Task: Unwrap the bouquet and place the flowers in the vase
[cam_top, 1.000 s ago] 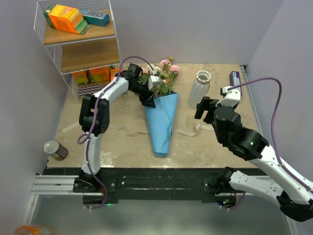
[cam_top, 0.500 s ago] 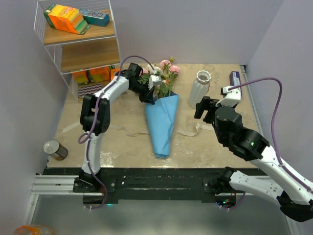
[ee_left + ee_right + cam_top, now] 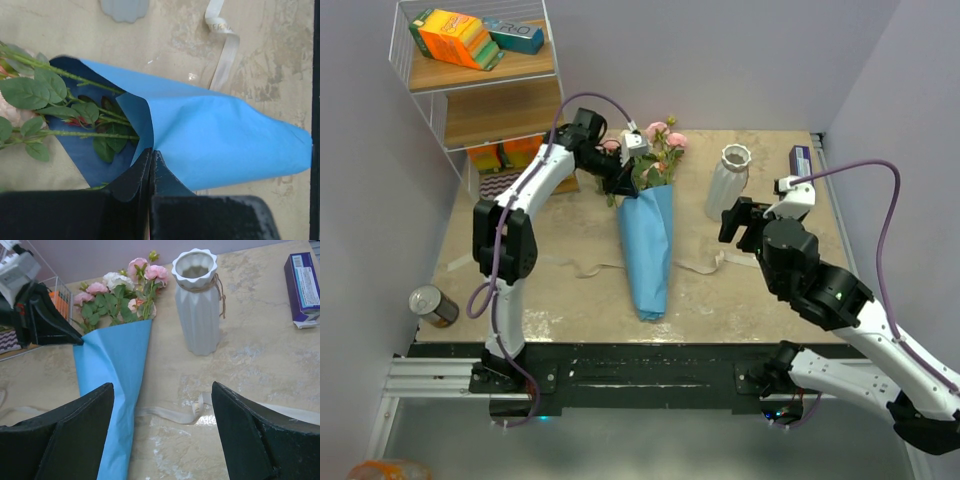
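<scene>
Presently my left end effector [image 3: 623,192] is clenched. Its fingers [image 3: 131,182] are pressed flat together on the upper edge of the blue paper of the bouquet [image 3: 650,250], at the corner of the cone's open mouth. From those tips the cone runs away to one side and lies on the desk [image 3: 570,295]. The flowers [image 3: 660,150] sit in the mouth on the other side, their green stems and leaves resting inside the paper. Their pink and cream heads lie beyond its rim.

My right end effector [image 3: 161,387] is released, with the jaws spread wide and nothing between them. It hangs over the desk, well apart from the bouquet, which lies ahead of it and to its left. The vase [image 3: 197,310] stands upright ahead of it and slightly right, apart from the cone. A loose beige ribbon [image 3: 170,414] lies flat on the desk just ahead of the open jaws and runs towards the cone.
</scene>
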`<state>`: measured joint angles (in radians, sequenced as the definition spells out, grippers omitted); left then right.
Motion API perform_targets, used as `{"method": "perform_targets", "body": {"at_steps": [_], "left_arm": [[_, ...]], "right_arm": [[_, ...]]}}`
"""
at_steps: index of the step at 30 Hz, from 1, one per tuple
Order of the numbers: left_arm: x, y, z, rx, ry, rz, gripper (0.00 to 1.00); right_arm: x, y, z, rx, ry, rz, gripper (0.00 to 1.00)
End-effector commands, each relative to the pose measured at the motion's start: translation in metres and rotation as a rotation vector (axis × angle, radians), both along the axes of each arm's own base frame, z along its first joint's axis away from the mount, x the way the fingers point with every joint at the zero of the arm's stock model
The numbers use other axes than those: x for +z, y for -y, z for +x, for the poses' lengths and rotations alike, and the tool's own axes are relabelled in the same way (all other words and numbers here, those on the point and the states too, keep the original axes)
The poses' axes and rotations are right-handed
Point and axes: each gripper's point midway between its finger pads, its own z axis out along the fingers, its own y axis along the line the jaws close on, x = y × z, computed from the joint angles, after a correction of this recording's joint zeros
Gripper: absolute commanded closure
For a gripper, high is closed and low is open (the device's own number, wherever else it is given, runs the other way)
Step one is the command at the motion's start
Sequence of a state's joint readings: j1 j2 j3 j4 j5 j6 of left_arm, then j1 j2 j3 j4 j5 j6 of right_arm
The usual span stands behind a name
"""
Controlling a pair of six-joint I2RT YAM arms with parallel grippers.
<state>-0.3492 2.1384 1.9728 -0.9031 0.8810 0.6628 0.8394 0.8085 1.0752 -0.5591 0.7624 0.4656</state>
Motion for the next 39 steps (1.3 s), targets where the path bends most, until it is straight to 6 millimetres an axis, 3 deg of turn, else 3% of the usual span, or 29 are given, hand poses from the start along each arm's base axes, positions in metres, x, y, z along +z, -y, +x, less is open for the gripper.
{"method": "perform_targets", "body": {"at_steps": [1, 6, 9, 11, 12, 13, 15, 16, 17, 18, 20, 21, 23, 29, 39], "left_arm": [[0.092, 0.006, -0.012, -0.022, 0.127, -0.132, 1.00], [0.156, 0.011, -0.020, -0.008, 0.212, -0.220, 1.00], [0.175, 0.018, -0.033, -0.020, 0.228, -0.246, 1.00], [0.176, 0.024, -0.041, -0.027, 0.221, -0.243, 0.98], [0.171, 0.023, -0.042, -0.011, 0.209, -0.227, 0.95], [0.170, 0.018, -0.039, 0.009, 0.199, -0.221, 0.76], [0.153, 0.006, -0.036, 0.046, 0.150, -0.204, 0.51], [0.143, -0.001, -0.032, 0.066, 0.135, -0.192, 0.30], [0.131, -0.014, -0.024, 0.088, 0.142, -0.169, 0.24], [0.106, -0.023, -0.022, 0.107, 0.112, -0.124, 0.15], [0.074, -0.036, -0.015, 0.111, 0.102, -0.071, 0.13], [0.054, -0.041, -0.016, 0.118, 0.070, -0.042, 0.04], [0.026, -0.049, -0.010, 0.118, 0.030, -0.016, 0.04], [-0.016, -0.056, 0.012, 0.125, -0.028, -0.009, 0.03], [-0.044, -0.053, 0.005, 0.062, -0.065, -0.017, 0.10]], "right_arm": [[0.009, -0.001, -0.002, 0.015, 0.035, 0.027, 0.18], [0.010, 0.001, -0.002, 0.010, 0.039, 0.029, 0.18], [0.012, 0.001, -0.002, 0.008, 0.042, 0.034, 0.18], [0.012, 0.002, -0.003, 0.005, 0.042, 0.035, 0.18], [0.011, 0.002, -0.003, 0.005, 0.040, 0.033, 0.18], [0.011, 0.003, -0.004, 0.003, 0.040, 0.033, 0.17], [0.009, 0.005, -0.005, 0.005, 0.031, 0.025, 0.14], [0.009, 0.006, -0.006, 0.003, 0.028, 0.023, 0.11], [0.009, 0.007, -0.007, 0.005, 0.029, 0.022, 0.10], [0.009, 0.008, -0.008, 0.004, 0.031, 0.018, 0.10], [0.008, 0.009, -0.009, 0.006, 0.030, 0.014, 0.09], [0.007, 0.009, -0.009, 0.007, 0.029, 0.011, 0.09], [0.008, 0.008, -0.009, 0.012, 0.029, 0.018, 0.09], [0.006, 0.004, -0.008, 0.028, 0.026, 0.024, 0.10], [0.001, 0.007, -0.009, 0.016, 0.023, 0.015, 0.12]]}}
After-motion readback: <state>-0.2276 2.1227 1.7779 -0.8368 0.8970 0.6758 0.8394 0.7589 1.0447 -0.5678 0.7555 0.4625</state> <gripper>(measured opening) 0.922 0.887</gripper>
